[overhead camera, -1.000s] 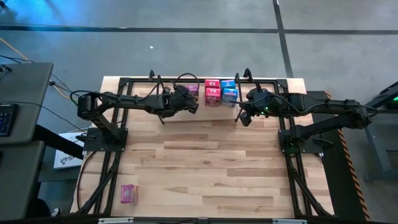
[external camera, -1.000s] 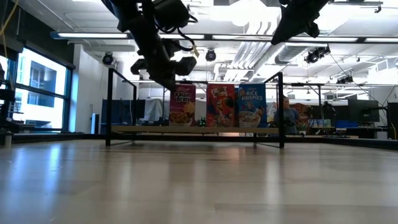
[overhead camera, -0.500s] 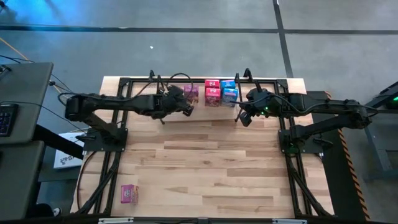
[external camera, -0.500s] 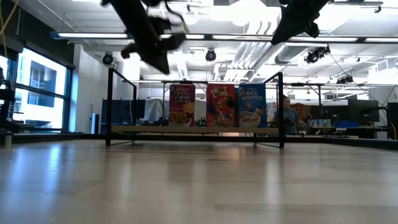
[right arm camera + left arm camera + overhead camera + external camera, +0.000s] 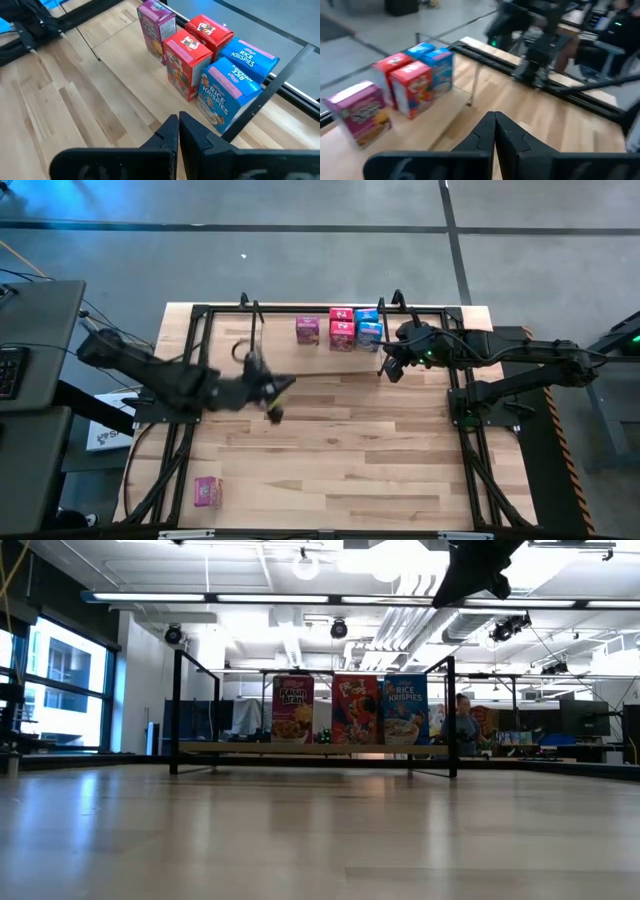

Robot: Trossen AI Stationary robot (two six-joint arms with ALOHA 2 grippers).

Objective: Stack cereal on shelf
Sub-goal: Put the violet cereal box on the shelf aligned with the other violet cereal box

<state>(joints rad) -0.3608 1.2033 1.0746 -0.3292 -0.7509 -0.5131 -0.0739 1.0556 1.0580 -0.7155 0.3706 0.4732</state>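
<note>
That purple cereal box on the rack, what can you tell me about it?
The purple cardboard cereal box stands upright on the light wooden board of the black wire-frame shelf, at the left end of the row in the high view, with a small gap before the red boxes. Its front shows a Raisin Bran label and a cereal picture. Nothing holds it.

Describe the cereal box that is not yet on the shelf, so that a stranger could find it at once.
Start at the wooden table and go to its near left corner, far from the shelf. A small pink box lies there alone, while all other boxes stand together on the shelf.
</note>
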